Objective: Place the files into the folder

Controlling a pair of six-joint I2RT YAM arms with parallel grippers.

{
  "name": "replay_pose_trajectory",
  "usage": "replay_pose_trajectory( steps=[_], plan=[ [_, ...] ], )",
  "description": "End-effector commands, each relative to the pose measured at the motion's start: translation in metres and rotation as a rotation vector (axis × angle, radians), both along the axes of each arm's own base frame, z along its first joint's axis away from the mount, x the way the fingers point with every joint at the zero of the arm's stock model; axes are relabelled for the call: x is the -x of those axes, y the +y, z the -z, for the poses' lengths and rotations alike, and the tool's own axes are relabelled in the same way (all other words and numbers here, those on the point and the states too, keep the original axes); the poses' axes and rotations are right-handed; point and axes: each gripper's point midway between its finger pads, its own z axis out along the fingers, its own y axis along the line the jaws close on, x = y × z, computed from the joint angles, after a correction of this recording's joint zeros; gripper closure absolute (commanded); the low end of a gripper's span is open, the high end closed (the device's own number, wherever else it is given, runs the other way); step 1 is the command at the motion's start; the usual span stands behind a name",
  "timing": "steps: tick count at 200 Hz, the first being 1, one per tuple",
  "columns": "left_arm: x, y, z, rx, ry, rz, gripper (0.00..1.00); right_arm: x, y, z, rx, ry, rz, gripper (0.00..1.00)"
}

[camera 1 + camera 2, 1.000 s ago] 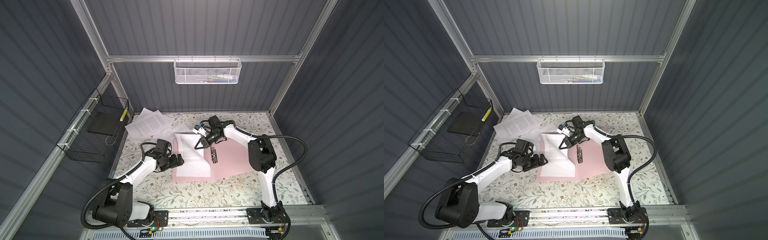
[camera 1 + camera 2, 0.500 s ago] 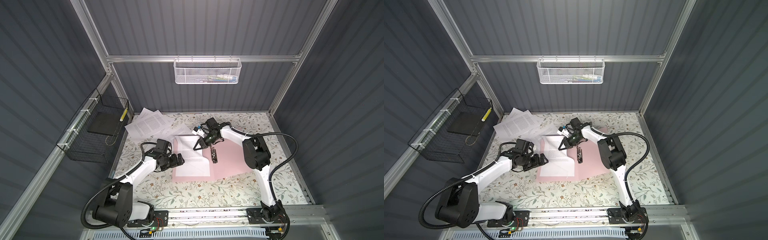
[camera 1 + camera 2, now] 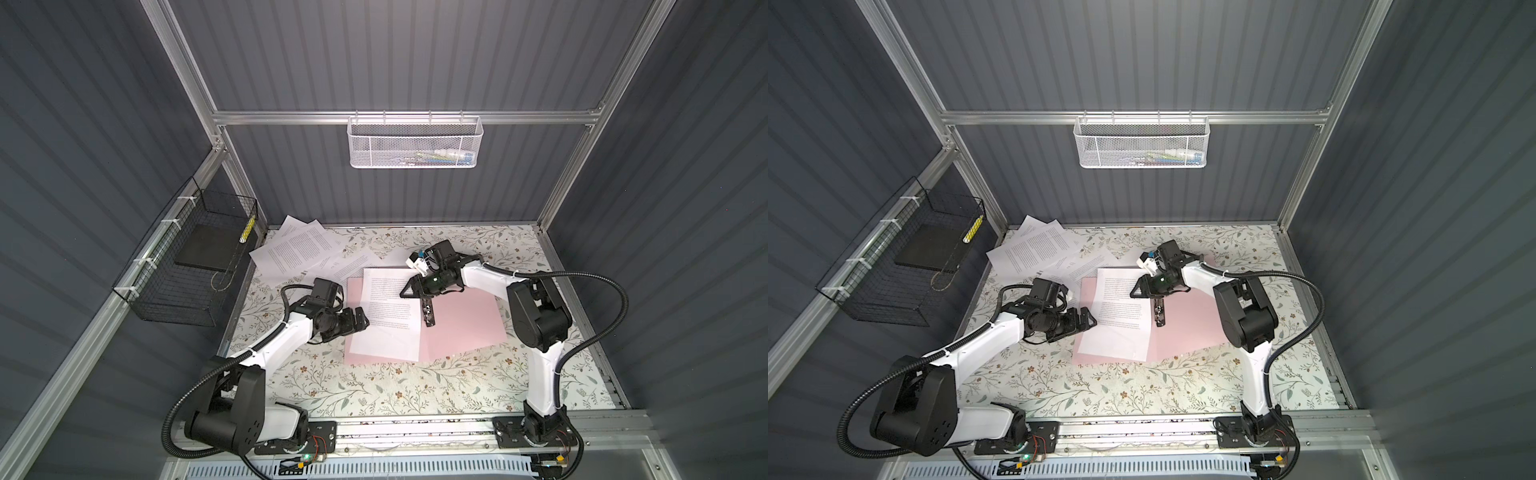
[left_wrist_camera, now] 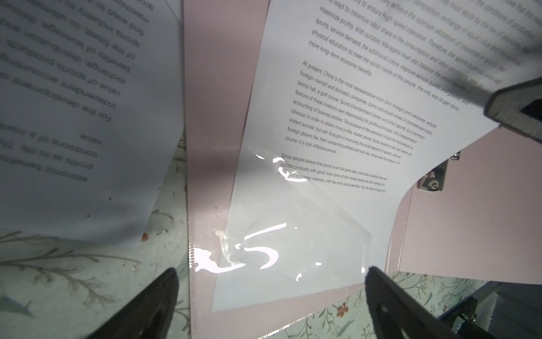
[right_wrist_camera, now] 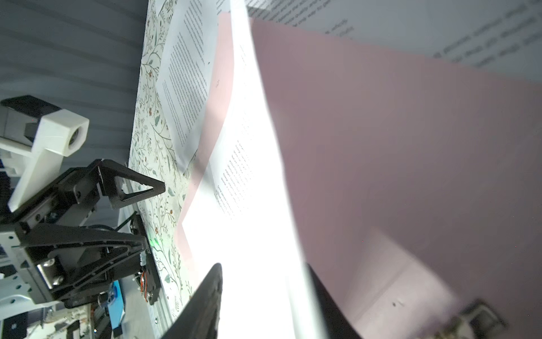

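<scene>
Folder [image 3: 461, 328] open on floral bench [image 3: 374, 386], dark ribbed walls around. One printed sheet [image 3: 386, 328] lies on its left half; loose sheets [image 3: 299, 249] are fanned far left. Left wrist view shows glossy clear film [image 4: 264, 249] and a half-covered clip [image 4: 434, 179]. Left tool [image 3: 360, 323] gapes wide at the folder's edge. Right tool [image 3: 415, 293] is parted astride the sheet's edge, which is glare-washed in the right wrist view.

— What colour is the folder [image 3: 461, 328]?
— Pale pink, plain. The files [image 3: 388, 316] are white with blocks of small black text.
— And the worktop [image 3: 374, 386]?
— Off-white, printed with grey-green sprigs and small brown flowers. My fingers [image 4: 390, 308] are black, my arms [image 3: 286, 336] white with black joints.
</scene>
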Motion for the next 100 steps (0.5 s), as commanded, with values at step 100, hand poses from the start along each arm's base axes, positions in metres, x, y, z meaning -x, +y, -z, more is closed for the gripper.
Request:
replay_pose_trajectory(
  steps=[100],
  plan=[
    [-0.001, -0.003, -0.005, 0.020, -0.009, 0.019, 0.00, -0.001, -0.009, -0.015, -0.181, -0.055, 0.316, 0.59]
  ],
)
